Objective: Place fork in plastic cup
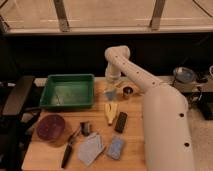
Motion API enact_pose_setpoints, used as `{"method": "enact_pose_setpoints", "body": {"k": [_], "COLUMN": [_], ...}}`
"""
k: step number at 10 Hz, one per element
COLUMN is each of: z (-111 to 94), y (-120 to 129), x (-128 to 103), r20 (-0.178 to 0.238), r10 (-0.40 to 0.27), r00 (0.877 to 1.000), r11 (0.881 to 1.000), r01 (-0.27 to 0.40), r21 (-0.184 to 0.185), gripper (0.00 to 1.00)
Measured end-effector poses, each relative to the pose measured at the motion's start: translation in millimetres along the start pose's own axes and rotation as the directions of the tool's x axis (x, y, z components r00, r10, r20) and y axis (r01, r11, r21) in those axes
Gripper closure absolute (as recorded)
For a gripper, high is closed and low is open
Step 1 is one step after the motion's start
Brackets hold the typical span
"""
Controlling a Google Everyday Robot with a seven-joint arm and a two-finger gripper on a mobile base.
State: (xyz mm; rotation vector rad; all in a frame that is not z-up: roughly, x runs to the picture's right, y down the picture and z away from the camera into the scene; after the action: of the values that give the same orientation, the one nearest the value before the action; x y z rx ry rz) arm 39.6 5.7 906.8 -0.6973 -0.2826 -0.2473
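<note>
The plastic cup [110,94] is a small light-blue tumbler standing on the wooden table [135,145], just right of the green tray. My arm comes in from the lower right, bends at the back and points down at the cup. My gripper [111,85] hangs directly over the cup's mouth, shut. I cannot make out the fork; if it is at the gripper or in the cup, it is hidden.
A shiny metal cup [128,91] stands right of the plastic cup. The green tray [67,91] is at the left. In front lie a yellow piece [111,112], a black bar [120,121], a maroon bowl [51,127], a black-handled tool [70,147], a grey cloth [91,148] and a blue sponge [116,147].
</note>
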Motion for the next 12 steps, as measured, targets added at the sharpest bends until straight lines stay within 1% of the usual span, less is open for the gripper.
{"method": "enact_pose_setpoints", "body": {"k": [3,6,7,9,11,12], "z": [5,9,10,11,12,13], "y": [-1,-5,-4,-4,-3,-3], "x": [2,3,3,4,3,3], "r20": [0.014,0.030,0.034,0.041,0.043,0.042], "r10": [0.007,-0.001,-0.003,-0.008,-0.010,-0.012], "r00": [1.000,1.000,0.999,0.999,0.999,0.999], "r11": [1.000,1.000,1.000,1.000,1.000,0.999], "r01": [-0.007,0.002,0.004,0.009,0.011,0.014], "r21": [-0.009,-0.016,-0.019,-0.024,-0.028,-0.031], "gripper": [1.00,1.00,0.97,0.76,0.58,0.46]}}
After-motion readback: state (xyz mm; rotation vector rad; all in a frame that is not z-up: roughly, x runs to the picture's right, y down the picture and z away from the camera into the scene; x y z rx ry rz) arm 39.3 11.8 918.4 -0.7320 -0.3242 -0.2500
